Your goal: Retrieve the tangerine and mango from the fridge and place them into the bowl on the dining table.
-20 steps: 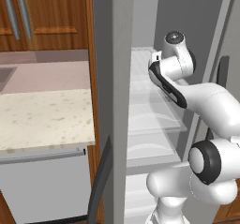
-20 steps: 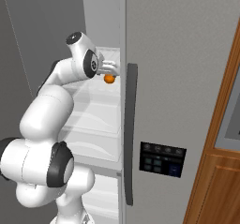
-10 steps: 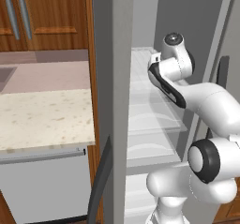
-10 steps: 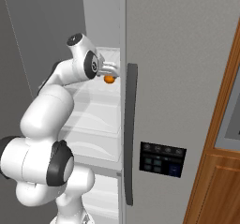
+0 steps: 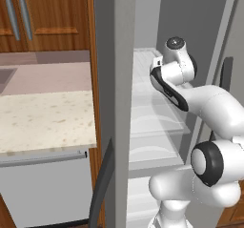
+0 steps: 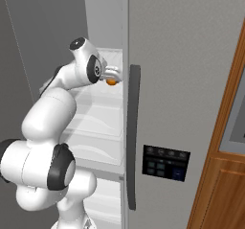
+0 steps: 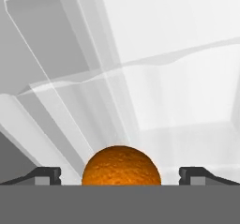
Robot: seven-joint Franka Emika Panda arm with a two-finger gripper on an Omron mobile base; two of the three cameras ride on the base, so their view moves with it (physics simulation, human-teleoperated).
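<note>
Arm reaching into the open fridge (image 5: 119, 41), whose clear shelves occupy the centre of the left base view. In the hand view the tangerine (image 7: 121, 166) sits at bottom centre, directly between the two dark fingertips (image 7: 47, 175), which stand at lower left and lower right, well clear of the fruit on either side; the gripper (image 7: 121, 177) is spread fully wide and grasps nothing. The fruit is round, so it offers no long axis to align with; what matters is that it lies dead ahead of the hand and centred in the gap. In the right base view the same orange fruit (image 6: 111, 82) appears just beyond the hand, at upper centre, against the edge of the grey door, resting on a white upper shelf (image 6: 103, 91). Judged from this, the fruit is centred for a closing of the fingers, though whether the hand is deep enough cannot be told.
</note>
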